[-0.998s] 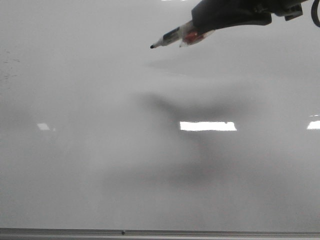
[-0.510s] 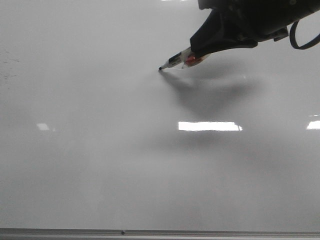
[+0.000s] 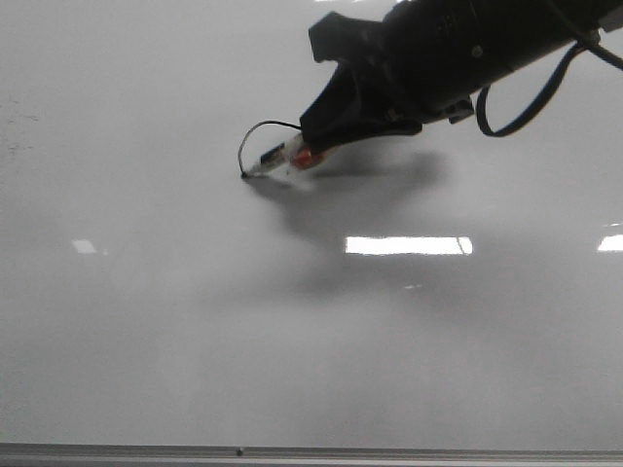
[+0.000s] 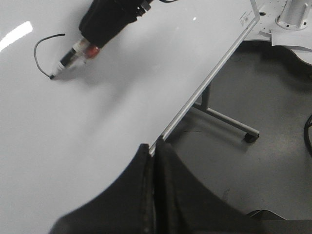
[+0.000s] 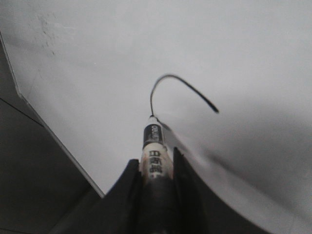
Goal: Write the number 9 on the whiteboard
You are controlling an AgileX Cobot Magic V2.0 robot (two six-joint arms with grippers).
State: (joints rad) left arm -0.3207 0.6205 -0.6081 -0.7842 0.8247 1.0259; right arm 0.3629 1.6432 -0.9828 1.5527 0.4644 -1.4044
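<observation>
Front view has my right black gripper (image 3: 321, 136) clamped on the white-barrelled black marker (image 3: 277, 158), tip touching the glossy pale grey whiteboard (image 3: 146, 321) at the low end of the thin black arc of the number 9 (image 3: 255, 131), whose start sits at 1 o'clock, so I'd guess the loop closes that way.

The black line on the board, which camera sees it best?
The right wrist view: the black line curves up close, right at the pen tip. The front view shows it small beside the right pincer; the left wrist view shows it far away.
</observation>
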